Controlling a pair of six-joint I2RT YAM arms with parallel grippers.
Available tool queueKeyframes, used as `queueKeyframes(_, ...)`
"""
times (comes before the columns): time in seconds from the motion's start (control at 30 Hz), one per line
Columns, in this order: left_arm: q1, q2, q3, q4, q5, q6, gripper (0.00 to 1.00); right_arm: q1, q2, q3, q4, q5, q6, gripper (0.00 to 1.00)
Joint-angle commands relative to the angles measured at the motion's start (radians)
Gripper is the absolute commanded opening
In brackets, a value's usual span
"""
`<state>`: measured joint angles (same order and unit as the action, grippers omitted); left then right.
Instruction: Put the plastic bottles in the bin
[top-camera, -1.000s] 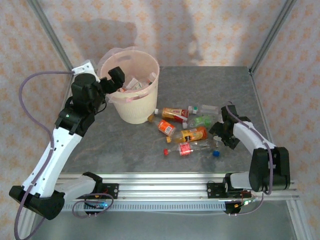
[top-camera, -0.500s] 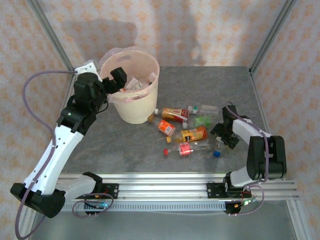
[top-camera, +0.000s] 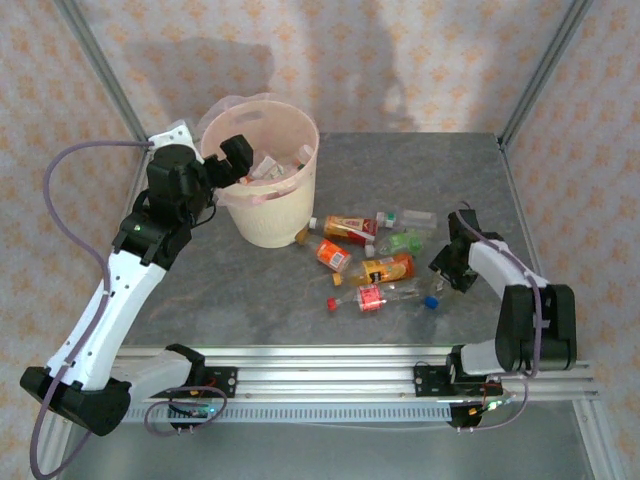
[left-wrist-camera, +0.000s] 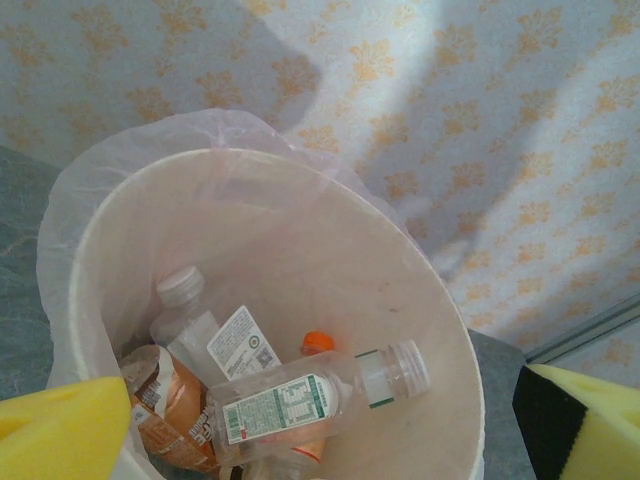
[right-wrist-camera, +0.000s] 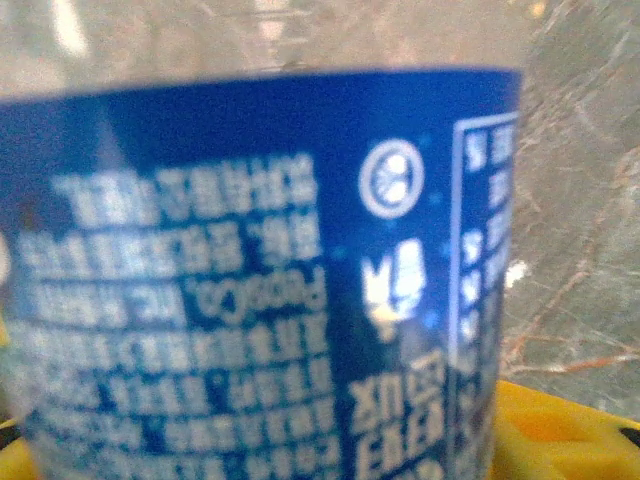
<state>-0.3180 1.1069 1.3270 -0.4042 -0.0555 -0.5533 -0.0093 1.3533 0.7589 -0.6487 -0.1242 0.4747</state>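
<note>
1. The right claw (top-camera: 443, 272) is low on the right side of the top view, at the blue-label bottle (right-wrist-camera: 260, 260). In the claw's own camera the bottle sits right against a yellow pad (right-wrist-camera: 560, 430) at the bottom edge. I cannot tell if the claw is clamped on the bottle or just around it.
2. I think a good grab takes the fat middle of the bottle, not the end. The bottle looks round and smooth, so it could slip or roll. A straight lift would keep it from bumping the others.
3. Just to its left lie the orange-label bottle (top-camera: 388, 268) and the red-label bottle (top-camera: 372, 296), flat on the surface (top-camera: 250, 290). A few more bottles lie above them.
4. The bin (top-camera: 285, 215) stands in the upper left middle, well apart from this bottle.
5. The left claw (top-camera: 232, 160) hangs over the bin's rim. Its yellow pads (left-wrist-camera: 60, 430) are wide apart and hold nothing. It may need to make room.
6. Hard to see:
   - The right arm covers most of the blue-label bottle from above, but its blue cap (top-camera: 431, 303) peeks out.
   - The label words are blurry.
   - Bottles in the bin lie on each other, so I cannot count them.
</note>
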Motion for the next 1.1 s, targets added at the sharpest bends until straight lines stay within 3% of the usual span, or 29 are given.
queueKeyframes(0.0, 0.005, 0.003, 0.025, -0.004, 0.018, -0.017, 1.00, 0.000, -0.104, 0.048, -0.088, 0.058, -0.033, 0.58)
queueKeyframes(0.1, 0.005, 0.007, 0.024, 0.003, 0.031, -0.022, 1.00, 0.000, -0.211, 0.068, -0.122, 0.036, -0.065, 0.57)
queueKeyframes(0.3, 0.005, 0.007, 0.026, 0.008, 0.065, -0.044, 1.00, 0.009, -0.416, 0.096, -0.097, -0.150, -0.126, 0.54)
queueKeyframes(0.47, 0.003, 0.020, 0.034, 0.017, 0.135, -0.073, 1.00, 0.050, -0.498, 0.131, -0.037, -0.272, -0.133, 0.54)
queueKeyframes(0.67, -0.026, 0.059, 0.058, 0.019, 0.224, -0.111, 1.00, 0.181, -0.502, 0.134, 0.110, -0.336, -0.132, 0.54)
queueKeyframes(0.87, -0.135, 0.135, 0.115, -0.002, 0.275, -0.069, 1.00, 0.337, -0.458, 0.139, 0.259, -0.342, -0.141, 0.55)
queueKeyframes(1.07, -0.226, 0.265, 0.208, 0.001, 0.448, -0.029, 1.00, 0.452, -0.370, 0.188, 0.344, -0.345, -0.151, 0.55)
